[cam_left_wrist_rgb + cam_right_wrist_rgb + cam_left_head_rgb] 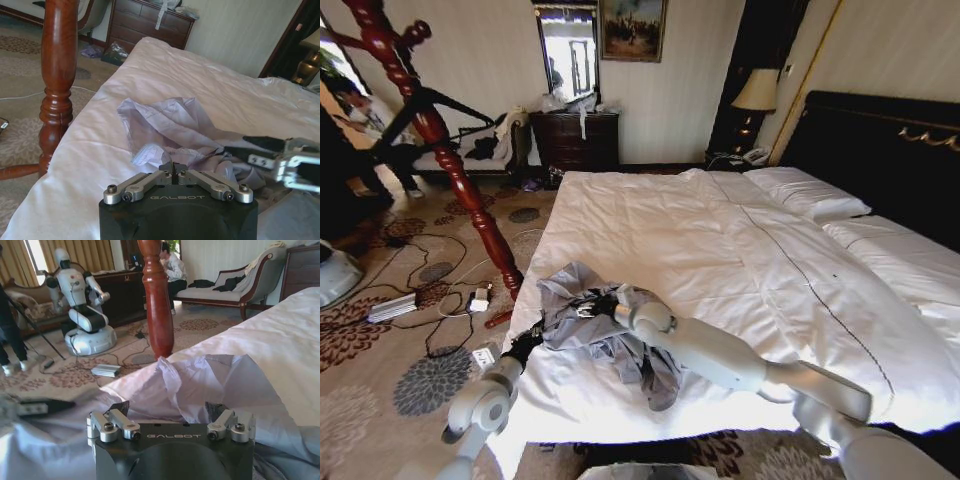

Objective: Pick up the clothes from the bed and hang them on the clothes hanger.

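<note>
The thin, light blue-grey garment (610,325) lies crumpled near the foot corner of the wide white-sheeted bed (740,260). The right gripper (592,308), fingers spread, rests on its upper folds, while the left gripper (527,345), fingers together, pinches its edge. A good pinch should probably gather only garment fabric, not bedsheet.

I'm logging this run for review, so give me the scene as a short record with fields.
clothes: light blue-grey garment crumpled near the foot edge of the bed
left gripper: jaws shut, at the garment's near edge
right gripper: jaws open, spread on the garment
clothes hanger: black hanger hanging on the red wooden stand, beside the bed
floor: patterned carpet with cables and power strips
</note>
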Controlling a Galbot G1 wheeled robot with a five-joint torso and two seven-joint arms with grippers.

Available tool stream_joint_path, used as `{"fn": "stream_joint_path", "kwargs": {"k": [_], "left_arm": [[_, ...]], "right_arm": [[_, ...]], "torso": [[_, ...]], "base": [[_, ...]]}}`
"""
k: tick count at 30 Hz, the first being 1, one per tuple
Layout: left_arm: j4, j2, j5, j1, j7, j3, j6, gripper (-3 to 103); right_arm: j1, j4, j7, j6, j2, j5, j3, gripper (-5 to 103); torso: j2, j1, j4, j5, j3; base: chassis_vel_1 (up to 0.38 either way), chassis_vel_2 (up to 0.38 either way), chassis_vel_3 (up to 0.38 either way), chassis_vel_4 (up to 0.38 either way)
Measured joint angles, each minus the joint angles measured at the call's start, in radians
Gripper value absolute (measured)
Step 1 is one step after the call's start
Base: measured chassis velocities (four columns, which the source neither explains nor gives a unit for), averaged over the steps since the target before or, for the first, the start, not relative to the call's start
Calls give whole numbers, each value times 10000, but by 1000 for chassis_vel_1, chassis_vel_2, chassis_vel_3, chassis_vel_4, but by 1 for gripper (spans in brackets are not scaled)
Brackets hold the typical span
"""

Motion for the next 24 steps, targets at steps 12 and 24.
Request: {"fn": "stream_joint_path", "kwargs": {"k": [12,24], "left_arm": [[-32,-61,-104,-6,-21,32,3,0],[3,12,-297,-74,-21,46,25,0]], "right_arm": [[161,-1080,-124,379,485,-1080,-108,78],[362,-1833,-537,714,564,-2117,-275,57]], "torso": [[0,0,-2,1,0],[0,0,-2,2,0]], "base": [[0,0,0,0],[0,0,0,0]]}}
